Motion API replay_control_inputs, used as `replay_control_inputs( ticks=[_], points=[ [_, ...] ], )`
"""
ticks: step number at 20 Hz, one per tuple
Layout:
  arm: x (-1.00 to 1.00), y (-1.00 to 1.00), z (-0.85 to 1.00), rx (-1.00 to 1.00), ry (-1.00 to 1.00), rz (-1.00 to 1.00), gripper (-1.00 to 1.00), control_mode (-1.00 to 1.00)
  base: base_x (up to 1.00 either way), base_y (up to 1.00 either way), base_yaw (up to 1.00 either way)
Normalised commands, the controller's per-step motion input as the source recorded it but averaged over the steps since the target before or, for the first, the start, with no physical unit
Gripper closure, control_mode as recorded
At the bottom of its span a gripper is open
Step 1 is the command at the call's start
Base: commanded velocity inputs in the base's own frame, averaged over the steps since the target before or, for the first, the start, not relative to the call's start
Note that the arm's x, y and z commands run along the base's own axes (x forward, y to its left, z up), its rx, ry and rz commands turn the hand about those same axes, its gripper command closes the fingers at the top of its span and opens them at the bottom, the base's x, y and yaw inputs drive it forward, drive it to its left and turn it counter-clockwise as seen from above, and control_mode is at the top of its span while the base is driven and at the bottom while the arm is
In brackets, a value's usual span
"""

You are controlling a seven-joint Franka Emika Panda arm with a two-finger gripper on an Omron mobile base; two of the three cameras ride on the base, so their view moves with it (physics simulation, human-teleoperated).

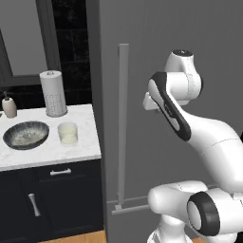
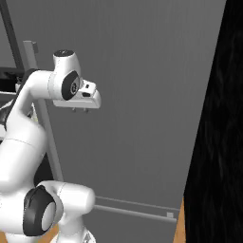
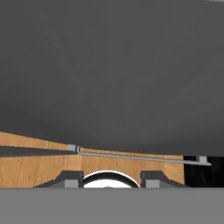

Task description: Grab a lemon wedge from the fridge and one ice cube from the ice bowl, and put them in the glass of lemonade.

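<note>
We see flat, even rendered light, rather dim on the fridge (image 1: pixel 156 71) door ahead of the fingers (image 3: pixel 70 178). Shadows are soft, glare none; edges stay sharp, undistorted.

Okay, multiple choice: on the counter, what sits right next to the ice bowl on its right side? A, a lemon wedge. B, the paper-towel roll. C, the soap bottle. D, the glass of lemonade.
D: the glass of lemonade stands just right of the ice bowl on the counter, while the paper-towel roll is behind and the soap bottle is back left.
</note>
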Motion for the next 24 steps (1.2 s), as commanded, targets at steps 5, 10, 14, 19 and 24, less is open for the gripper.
replay_control_inputs(
  ticks=[5, 10, 14, 19, 24],
  points=[
    [-0.38, 0.0, -0.04, 0.0, 0.01, 0.0, -1.0, -1.0, 0.0, 0.0, 0.0],
    [-0.61, -0.08, -0.17, 0.07, -0.03, -0.02, -1.0, -1.0, 0.0, 0.0, 0.0],
    [-0.53, -0.04, -0.07, 0.03, -0.04, -0.03, -1.0, -1.0, 0.0, 0.0, 0.0],
    [-0.35, 0.0, 0.0, 0.0, -0.01, -0.09, -1.0, -1.0, 0.0, 0.0, 0.0],
    [-0.05, 0.0, 0.0, 0.0, 0.0, -0.02, -1.0, 1.0, -0.02, 0.34, -0.08]
  ],
)
